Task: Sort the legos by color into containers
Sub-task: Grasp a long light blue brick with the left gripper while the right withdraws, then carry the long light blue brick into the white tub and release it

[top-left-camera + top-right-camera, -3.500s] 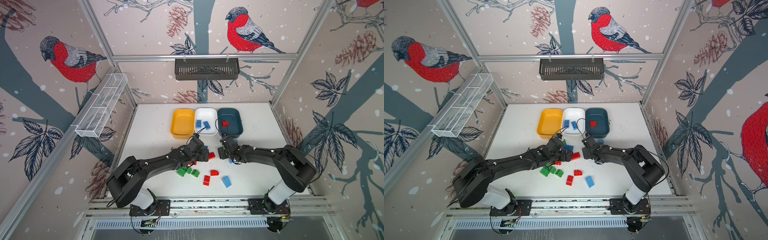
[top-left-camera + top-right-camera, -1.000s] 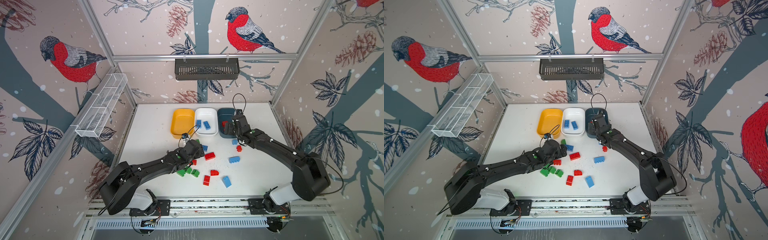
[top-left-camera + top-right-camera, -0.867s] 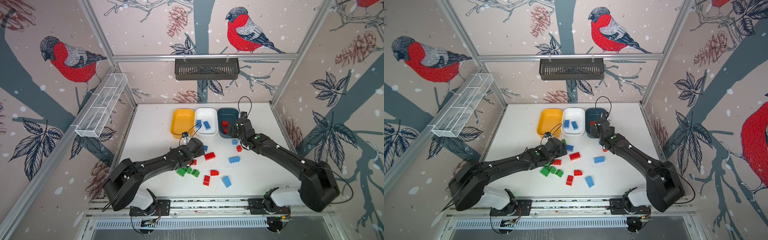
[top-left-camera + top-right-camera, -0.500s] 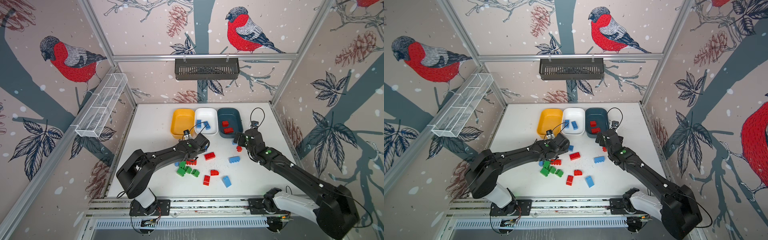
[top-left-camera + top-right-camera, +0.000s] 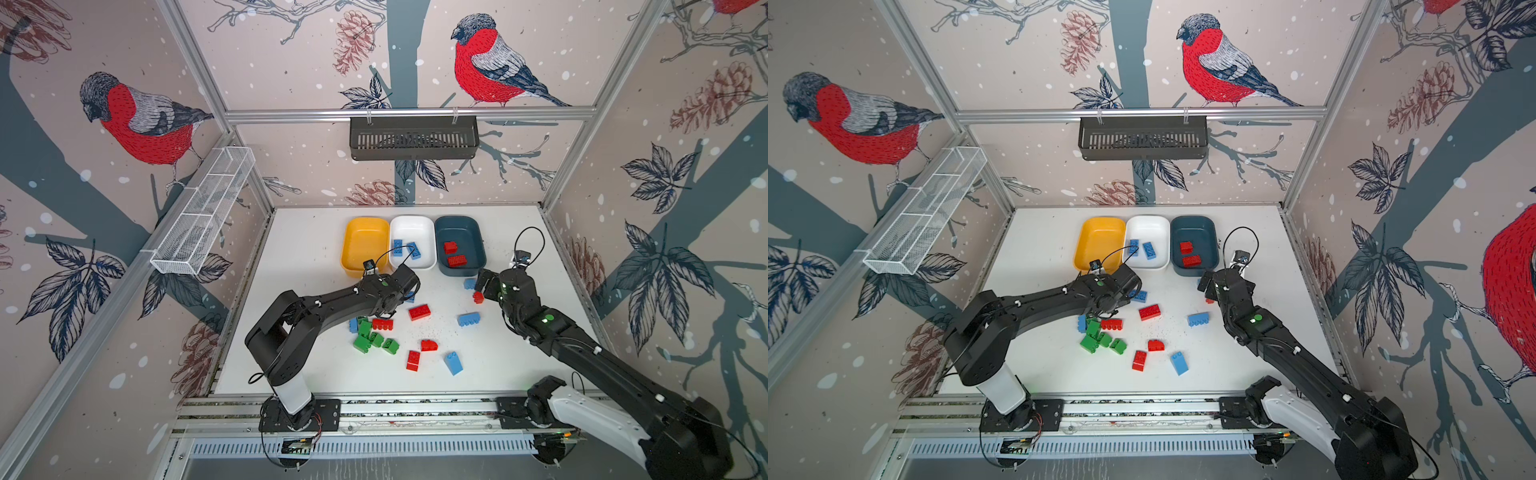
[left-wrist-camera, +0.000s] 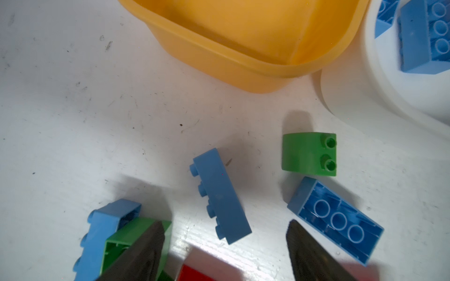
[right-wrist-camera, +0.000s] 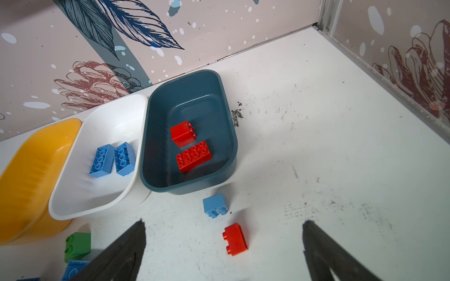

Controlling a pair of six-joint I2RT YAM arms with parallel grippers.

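Three containers stand in a row at the back: a yellow tub with nothing in it, a white tub with two blue legos, and a teal tub with two red legos. My left gripper is open, low over the table in front of the yellow tub. A blue brick lies just ahead of its fingertips, untouched. My right gripper is open wide above a small red brick and a small blue one, in front of the teal tub.
Loose red, blue and green legos lie mid-table, among them a red brick, a blue brick and a green cluster. A black slotted basket hangs on the back wall, a wire basket on the left wall.
My right gripper drew back from over the teal tub, where a second red brick now lies. My left gripper swung toward the tubs, to the blue brick, and its jaws narrowed.
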